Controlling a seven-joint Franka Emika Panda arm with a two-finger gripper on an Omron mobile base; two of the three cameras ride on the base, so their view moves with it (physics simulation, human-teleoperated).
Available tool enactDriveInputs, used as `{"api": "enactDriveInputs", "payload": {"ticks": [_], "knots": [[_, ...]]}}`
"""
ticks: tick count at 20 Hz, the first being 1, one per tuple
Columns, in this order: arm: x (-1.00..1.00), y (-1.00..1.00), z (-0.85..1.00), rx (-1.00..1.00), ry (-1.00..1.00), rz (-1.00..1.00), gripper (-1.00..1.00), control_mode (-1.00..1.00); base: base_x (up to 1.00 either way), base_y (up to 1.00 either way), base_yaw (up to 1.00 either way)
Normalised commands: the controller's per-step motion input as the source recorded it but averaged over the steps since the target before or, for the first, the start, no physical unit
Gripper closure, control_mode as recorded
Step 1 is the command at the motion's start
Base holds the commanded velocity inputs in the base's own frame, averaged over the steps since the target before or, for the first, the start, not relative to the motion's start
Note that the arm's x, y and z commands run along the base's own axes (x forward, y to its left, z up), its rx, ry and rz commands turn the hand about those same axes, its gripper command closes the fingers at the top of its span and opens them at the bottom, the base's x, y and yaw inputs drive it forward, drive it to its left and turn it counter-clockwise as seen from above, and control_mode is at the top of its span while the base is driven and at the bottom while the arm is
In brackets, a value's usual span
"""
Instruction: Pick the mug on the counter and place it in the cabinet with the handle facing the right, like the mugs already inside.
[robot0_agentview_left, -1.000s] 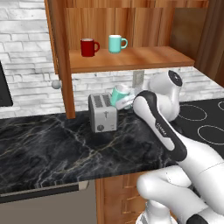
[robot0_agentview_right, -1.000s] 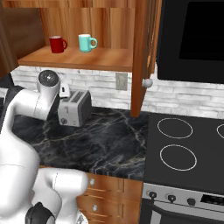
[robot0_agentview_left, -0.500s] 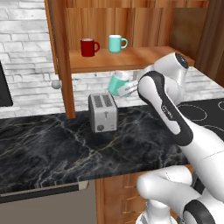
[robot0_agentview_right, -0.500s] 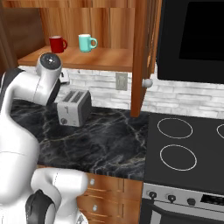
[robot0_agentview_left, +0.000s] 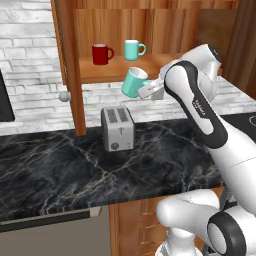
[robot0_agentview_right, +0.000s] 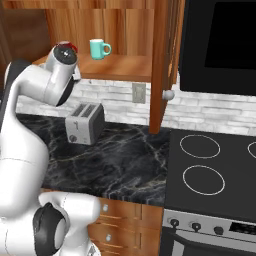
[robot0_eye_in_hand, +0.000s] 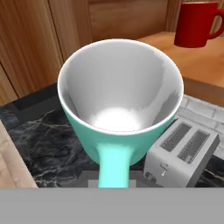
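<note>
Pincer (robot0_agentview_left: 150, 91) clenched on mug (robot0_agentview_left: 134, 82) handle, mug tilted, mouth twd pincer, above toaster (robot0_agentview_left: 117, 128).

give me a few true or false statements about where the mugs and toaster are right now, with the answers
1. The gripper holds a teal mug in the air above the counter. True.
2. The held mug stands upright. False: it is tilted, its opening leaning toward the gripper.
3. A dark red mug and a second teal mug stand on the cabinet shelf. True.
4. The toaster sits on the shelf beside the mugs. False: it stands on the counter below.
5. The held mug already rests on the shelf. False: it hangs in front of the shelf's edge.
</note>
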Motion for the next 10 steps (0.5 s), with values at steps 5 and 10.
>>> {"api": "enactDriveInputs", "payload": {"ticks": [5,10], "knots": [[0.12,0.0,0.16,0.0,0.0,0.01,1.0,-1.0,0.0,0.0,0.0],[0.27,0.0,0.06,0.0,0.0,0.0,1.0,-1.0,0.0,0.0,0.0]]}}
